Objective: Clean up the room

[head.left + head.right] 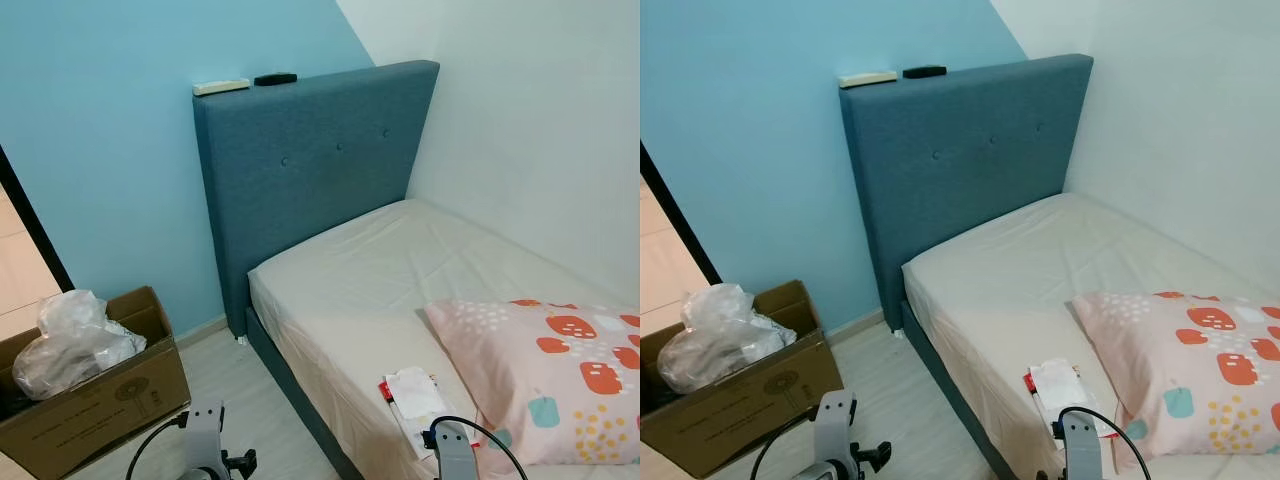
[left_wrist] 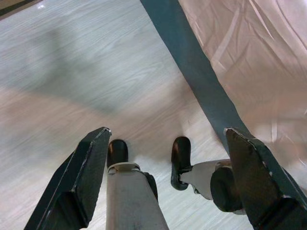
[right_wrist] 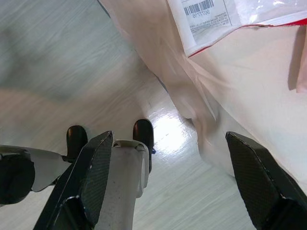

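Observation:
A white plastic mailer with a red edge and a barcode label lies on the bed's sheet, near its side edge and next to the pillow. It also appears in the right wrist view as the mailer. My right gripper is open and holds nothing; it hangs low over the floor by the mattress edge, below the mailer. My left gripper is open too, over the wooden floor beside the dark blue bed frame. Both arms hang low at the frame's bottom.
An open cardboard box holding crumpled clear plastic bags stands on the floor at the left by the blue wall. A white remote and a black one rest on the blue headboard. Bare floor runs between box and bed.

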You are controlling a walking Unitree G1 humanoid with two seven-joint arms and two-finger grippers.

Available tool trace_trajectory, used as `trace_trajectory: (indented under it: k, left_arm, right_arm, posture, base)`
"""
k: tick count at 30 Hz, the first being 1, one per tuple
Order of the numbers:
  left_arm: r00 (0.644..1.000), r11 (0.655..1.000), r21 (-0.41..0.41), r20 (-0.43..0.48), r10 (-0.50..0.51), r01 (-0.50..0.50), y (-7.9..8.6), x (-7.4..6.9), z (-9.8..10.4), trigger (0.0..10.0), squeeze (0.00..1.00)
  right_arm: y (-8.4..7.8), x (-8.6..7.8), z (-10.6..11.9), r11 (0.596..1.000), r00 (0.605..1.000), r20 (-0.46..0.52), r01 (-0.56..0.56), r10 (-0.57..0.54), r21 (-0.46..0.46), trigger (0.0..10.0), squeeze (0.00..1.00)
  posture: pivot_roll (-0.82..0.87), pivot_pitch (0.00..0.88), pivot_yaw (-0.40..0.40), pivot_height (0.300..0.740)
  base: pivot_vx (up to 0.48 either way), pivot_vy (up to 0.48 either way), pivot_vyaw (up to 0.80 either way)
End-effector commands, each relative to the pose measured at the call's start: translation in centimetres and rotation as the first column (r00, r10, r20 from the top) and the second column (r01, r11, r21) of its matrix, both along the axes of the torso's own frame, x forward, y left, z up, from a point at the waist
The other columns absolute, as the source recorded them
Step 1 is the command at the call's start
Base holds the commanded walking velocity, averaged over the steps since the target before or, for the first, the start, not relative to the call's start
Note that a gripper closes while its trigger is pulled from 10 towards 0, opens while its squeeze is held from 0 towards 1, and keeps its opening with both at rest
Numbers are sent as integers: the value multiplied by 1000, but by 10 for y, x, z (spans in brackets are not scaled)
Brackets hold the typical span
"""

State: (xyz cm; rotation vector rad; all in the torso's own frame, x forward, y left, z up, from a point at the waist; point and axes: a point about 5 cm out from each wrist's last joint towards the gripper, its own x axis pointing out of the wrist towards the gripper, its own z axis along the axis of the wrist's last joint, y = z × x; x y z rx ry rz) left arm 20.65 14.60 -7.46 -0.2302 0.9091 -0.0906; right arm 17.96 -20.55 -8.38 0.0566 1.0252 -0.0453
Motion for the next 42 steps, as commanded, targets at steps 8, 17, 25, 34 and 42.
trace_trajectory:
  k: [8,17,25,34,42]
  left_arm:
    - [997,997,-1,6,-76,76,-10,2,1,10000,0]
    - [995,995,-4,23,-100,100,-15,9,5,10000,0]
    - [993,993,11,-20,-115,115,-9,-5,-3,10000,0]
    - [988,988,40,-44,-145,147,-3,-9,-5,10000,0]
    - [989,989,33,-26,-146,147,-7,-3,-1,10000,0]
  right_arm:
    - [-3,2,1,999,999,23,45,-45,13,10000,0]
    - [-5,12,7,996,994,75,80,-82,38,10000,0]
    - [-2,2,2,999,999,23,46,-46,12,10000,0]
    - [2,-3,-2,999,999,-4,34,-34,19,10000,0]
    - [3,-4,-2,999,999,-11,30,-30,20,10000,0]
  posture:
    - [-36,0,-40,680]
    - [-55,0,-38,665]
    - [-76,0,-10,665]
    - [-88,0,11,665]
    - [-75,0,7,636]
  base:
    - [0,0,0]
    - [0,0,0]
    - [0,0,0]
    - [0,0,0]
    - [0,0,0]
